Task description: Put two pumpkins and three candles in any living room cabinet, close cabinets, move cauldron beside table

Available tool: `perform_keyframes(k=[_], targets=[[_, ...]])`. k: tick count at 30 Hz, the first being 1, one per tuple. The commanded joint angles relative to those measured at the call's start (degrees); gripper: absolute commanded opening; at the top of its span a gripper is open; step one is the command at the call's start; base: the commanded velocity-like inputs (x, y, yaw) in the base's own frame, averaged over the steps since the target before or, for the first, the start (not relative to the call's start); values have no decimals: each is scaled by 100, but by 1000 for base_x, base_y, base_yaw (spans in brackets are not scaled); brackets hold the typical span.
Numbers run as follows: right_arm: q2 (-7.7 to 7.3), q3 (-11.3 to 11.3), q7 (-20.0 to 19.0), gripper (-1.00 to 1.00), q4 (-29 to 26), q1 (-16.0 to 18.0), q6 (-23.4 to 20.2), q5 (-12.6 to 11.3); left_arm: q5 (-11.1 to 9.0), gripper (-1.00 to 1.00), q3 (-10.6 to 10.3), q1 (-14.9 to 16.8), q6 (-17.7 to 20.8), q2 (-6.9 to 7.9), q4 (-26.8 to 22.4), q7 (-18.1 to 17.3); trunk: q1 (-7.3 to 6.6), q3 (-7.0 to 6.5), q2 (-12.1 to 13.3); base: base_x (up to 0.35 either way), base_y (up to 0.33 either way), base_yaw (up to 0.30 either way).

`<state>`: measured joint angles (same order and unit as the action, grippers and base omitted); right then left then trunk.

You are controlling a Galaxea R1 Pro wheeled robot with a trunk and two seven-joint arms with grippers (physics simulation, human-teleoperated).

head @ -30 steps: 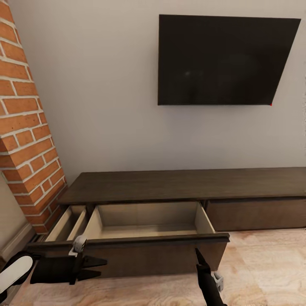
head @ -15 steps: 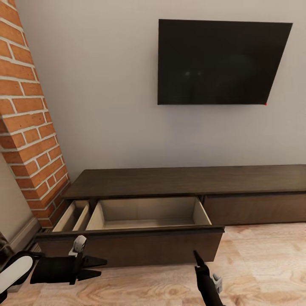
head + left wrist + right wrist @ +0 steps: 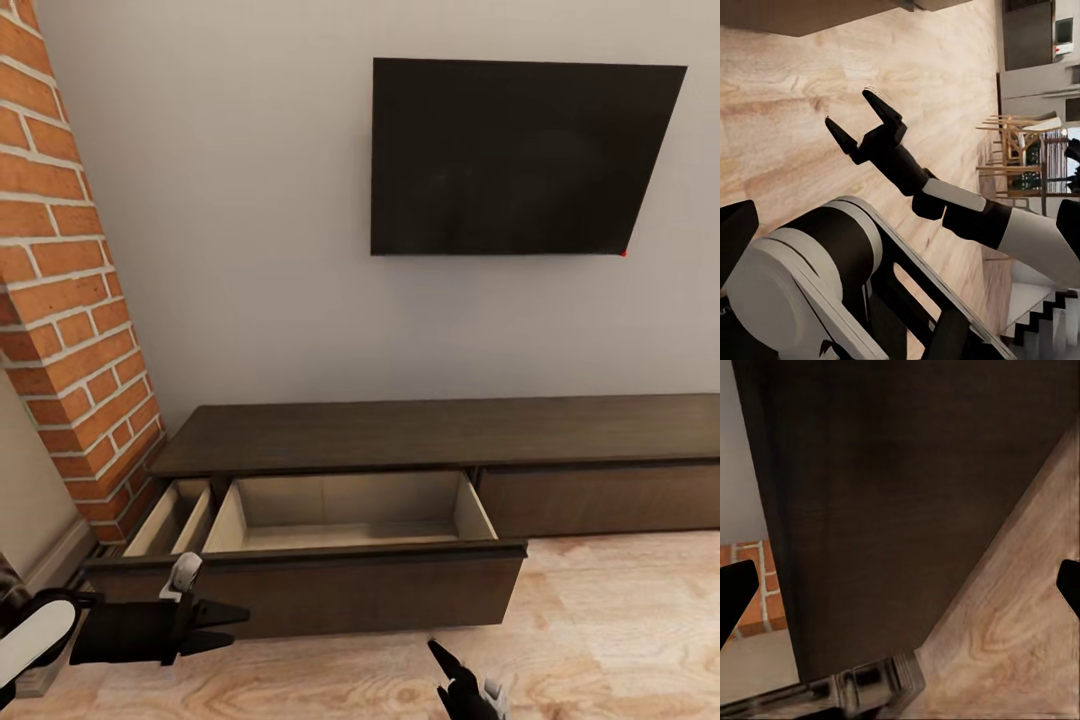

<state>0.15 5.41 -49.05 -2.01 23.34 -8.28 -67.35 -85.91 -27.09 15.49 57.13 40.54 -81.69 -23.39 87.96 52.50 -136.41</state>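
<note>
While the cabinet (image 3: 440, 436) stands against the wall with its long axis running along that wall, its wide drawer (image 3: 350, 520) is pulled out toward the robot, with a narrow compartment at the cabinet's left end; the pale inside looks bare. The drawer front lies straight ahead of the right pincer. The left pincer (image 3: 235, 622) hangs just before the front's left part, black fingers parted and holding nothing; the right pincer (image 3: 855, 116), lower and farther back over the floor (image 3: 620, 620), is spread wide and empty too. Count: one cabinet, one drawer out, one closed front (image 3: 600, 498) to the right, one television (image 3: 520, 155).
</note>
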Motion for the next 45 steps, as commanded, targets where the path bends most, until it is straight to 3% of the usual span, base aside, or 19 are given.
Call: perform_keyframes(k=[1,3,6,11,25,45], targets=[[-14,40,-14,100,43,3,-48,85,119,100,-11,7,0,1,4,-42,-24,-13,39,0,0,0],[-37,43,-11,100,65,3,-60,217,207,100,-13,7,0,0,4,-41,-68,-49,119,0,0,0],[-88,86,-28,100,80,3,-143,674,295,100,-19,7,0,-1,6,-43,-134,-103,240,0,0,0],[-105,104,-116,100,86,3,-116,946,309,100,-58,7,-1,-9,34,-48,-243,-192,440,0,0,0],[-101,115,-41,100,84,3,149,1038,252,100,-68,7,16,-18,39,-60,-551,-444,1002,0,0,0],[-95,111,-118,100,85,3,174,1035,279,100,-90,17,25,-11,39,-61,-990,-803,1804,0,0,0]])
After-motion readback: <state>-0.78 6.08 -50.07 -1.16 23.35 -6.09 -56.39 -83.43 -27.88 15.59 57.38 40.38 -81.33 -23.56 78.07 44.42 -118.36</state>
